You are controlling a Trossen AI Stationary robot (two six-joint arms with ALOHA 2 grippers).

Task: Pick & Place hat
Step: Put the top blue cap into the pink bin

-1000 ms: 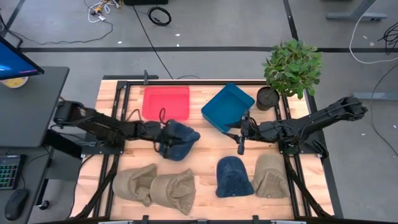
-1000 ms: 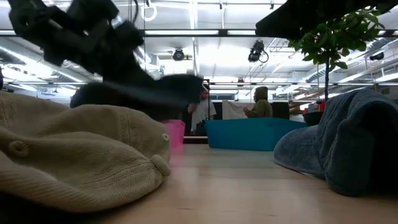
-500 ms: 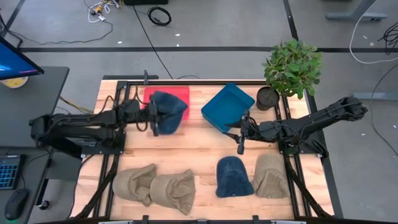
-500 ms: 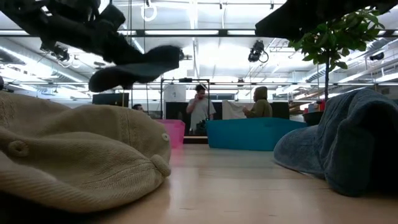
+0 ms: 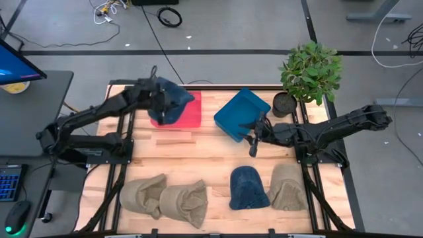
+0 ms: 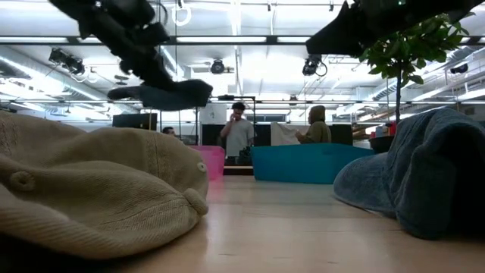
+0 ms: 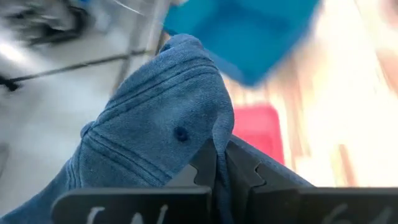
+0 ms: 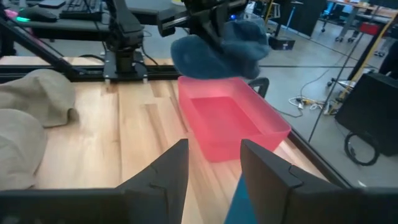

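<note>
My left gripper (image 5: 157, 100) is shut on a blue denim hat (image 5: 170, 104) and holds it in the air over the red bin (image 5: 187, 114) at the far left of the table; the hat also shows in the low view (image 6: 163, 93) and the right wrist view (image 8: 221, 46). My right gripper (image 5: 253, 142) is open and empty, pointing left beside the blue bin (image 5: 241, 114). A second blue hat (image 5: 247, 187) lies on its brim at the near right. My left gripper pinches a fold of the hat's crown cloth (image 7: 219, 146) between its two fingers. The hat is lifted clear above the red bin (image 8: 233, 121), and its crown bulges out beyond the fingertips.
Two tan hats (image 5: 165, 196) lie at the near left, another tan hat (image 5: 287, 186) at the near right. A potted plant (image 5: 308, 73) stands at the far right corner. People stand in the room behind the table (image 6: 237, 136).
My left gripper has carried the blue hat from the middle left of the table up and toward the far edge, until it is over the red bin. The hat stays lifted clear. My right gripper has moved slightly toward the far edge.
</note>
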